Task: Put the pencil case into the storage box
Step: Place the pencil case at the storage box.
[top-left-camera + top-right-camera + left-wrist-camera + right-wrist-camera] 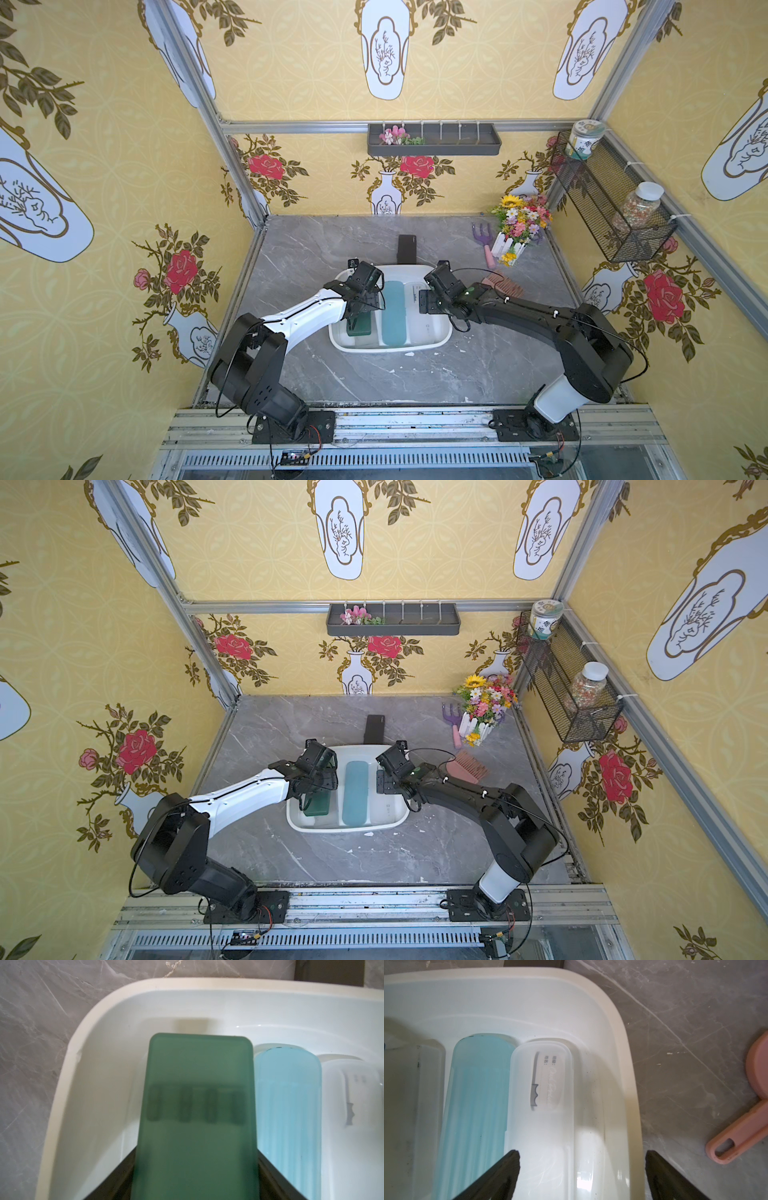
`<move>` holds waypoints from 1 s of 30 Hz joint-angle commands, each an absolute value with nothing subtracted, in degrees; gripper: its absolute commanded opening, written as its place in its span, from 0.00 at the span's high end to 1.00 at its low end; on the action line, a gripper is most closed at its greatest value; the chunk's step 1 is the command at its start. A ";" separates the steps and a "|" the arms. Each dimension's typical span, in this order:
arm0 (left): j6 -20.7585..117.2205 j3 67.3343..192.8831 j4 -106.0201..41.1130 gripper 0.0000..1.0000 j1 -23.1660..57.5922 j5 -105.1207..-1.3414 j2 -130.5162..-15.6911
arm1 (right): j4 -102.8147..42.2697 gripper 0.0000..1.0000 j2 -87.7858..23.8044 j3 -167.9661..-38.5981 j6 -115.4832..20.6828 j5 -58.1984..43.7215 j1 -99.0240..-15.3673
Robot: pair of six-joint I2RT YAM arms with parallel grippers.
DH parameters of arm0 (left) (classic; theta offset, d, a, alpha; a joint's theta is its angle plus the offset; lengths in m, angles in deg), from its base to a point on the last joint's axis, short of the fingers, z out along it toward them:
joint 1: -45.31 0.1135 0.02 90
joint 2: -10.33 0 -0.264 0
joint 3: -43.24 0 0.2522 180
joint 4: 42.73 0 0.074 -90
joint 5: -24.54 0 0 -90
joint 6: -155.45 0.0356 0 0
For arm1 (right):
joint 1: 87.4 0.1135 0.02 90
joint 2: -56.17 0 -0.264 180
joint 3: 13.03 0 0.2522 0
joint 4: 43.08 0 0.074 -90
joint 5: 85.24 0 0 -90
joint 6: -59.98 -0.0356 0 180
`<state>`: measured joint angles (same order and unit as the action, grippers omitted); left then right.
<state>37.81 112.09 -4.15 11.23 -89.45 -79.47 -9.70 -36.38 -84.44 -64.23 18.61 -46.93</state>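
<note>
The white storage box (390,348) (345,829) sits mid-table. Inside its left part is a green pencil case (360,327) (197,1095), with my left gripper (356,319) (196,1159) shut around its middle, a black finger on each long side. I cannot tell whether the case touches the box floor. A light blue pencil case (393,311) (477,1095) lies in the middle of the box, and a frosted white pencil case (419,291) (542,1115) lies to its right. My right gripper (424,301) (581,1155) hangs open over the white case and the box's right rim (629,1064), holding nothing.
A pink comb (503,282) (747,1115) lies just right of the box. A black flat object (407,247) lies behind the box. A flower pot (519,232) and a purple garden fork (484,243) stand at the back right. A wire basket (611,199) hangs on the right wall.
</note>
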 commanded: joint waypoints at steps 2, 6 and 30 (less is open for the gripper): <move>37.06 112.73 -7.37 0.38 11.21 -91.79 -81.92 | -8.84 0.03 -35.85 -84.01 -64.61 20.75 -46.70; 36.80 112.90 -8.70 0.37 11.21 -91.75 -83.69 | -8.81 0.03 -35.80 -83.57 -64.77 21.28 -46.70; 35.49 110.80 -10.83 0.24 11.16 -92.35 -85.73 | -7.65 0.03 -35.61 -83.57 -65.13 22.43 -46.18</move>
